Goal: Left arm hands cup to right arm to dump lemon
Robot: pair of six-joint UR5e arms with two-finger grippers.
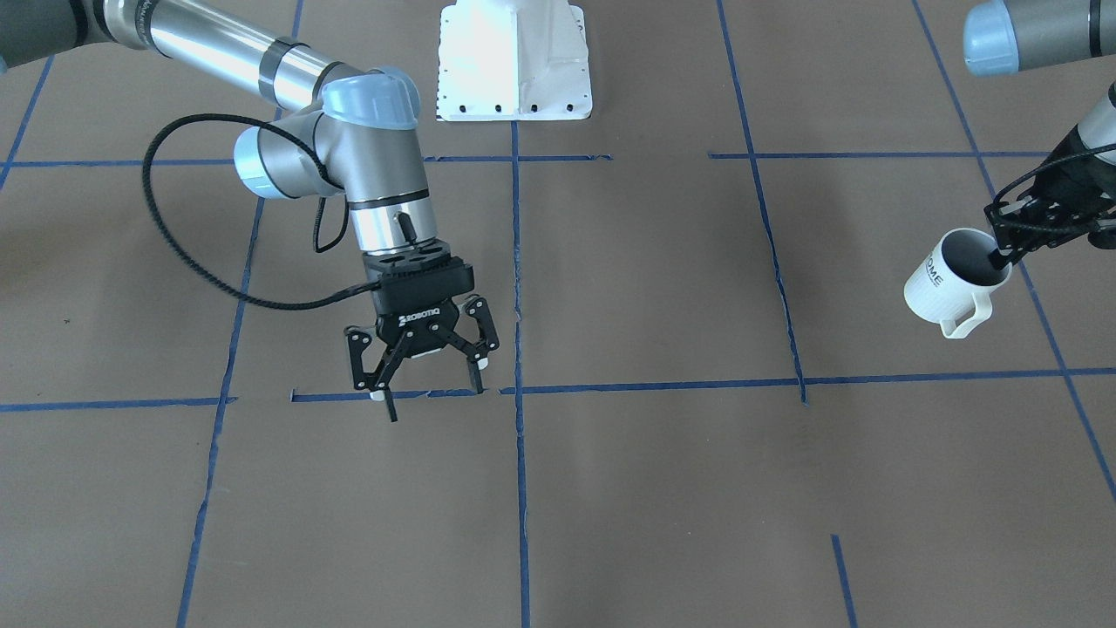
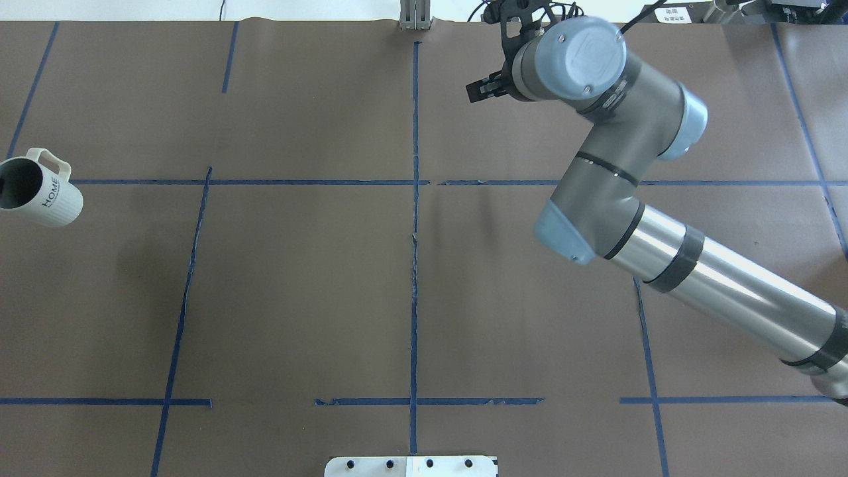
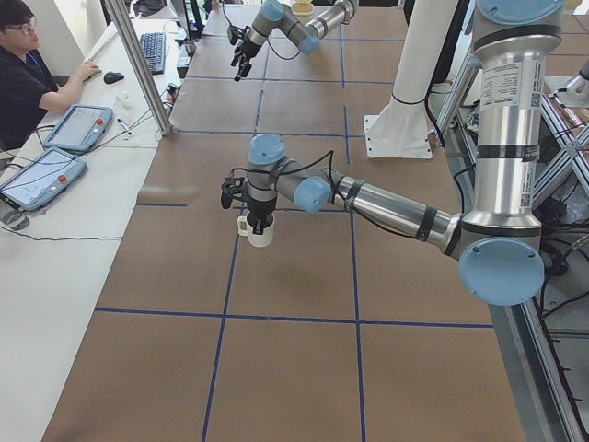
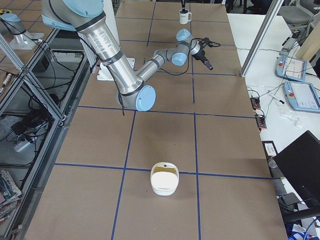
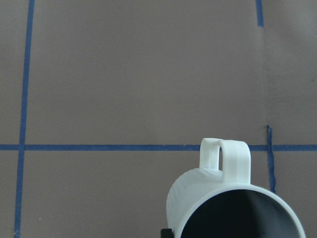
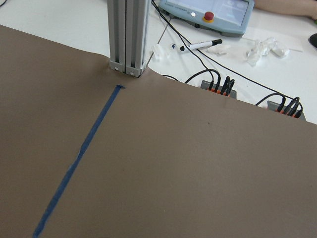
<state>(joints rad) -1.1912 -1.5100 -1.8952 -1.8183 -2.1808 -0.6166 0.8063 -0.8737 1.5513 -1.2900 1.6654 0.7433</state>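
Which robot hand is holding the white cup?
The left gripper, pinching the rim of the white ribbed HOME cup; the right ROBOTIQ gripper hangs open, empty.

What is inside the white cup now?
One finger of the left hand reaches inside the cup at its rim. Nothing else shows; the dark bottom is hidden in shadow.

Right arm (image 1: 218, 44) extended over the table; right gripper (image 1: 429, 392) points down, fingers spread apart. Left arm (image 3: 386, 210) reaches outward, left gripper (image 1: 1004, 253) clamped on the rim of the cup (image 1: 946, 288).
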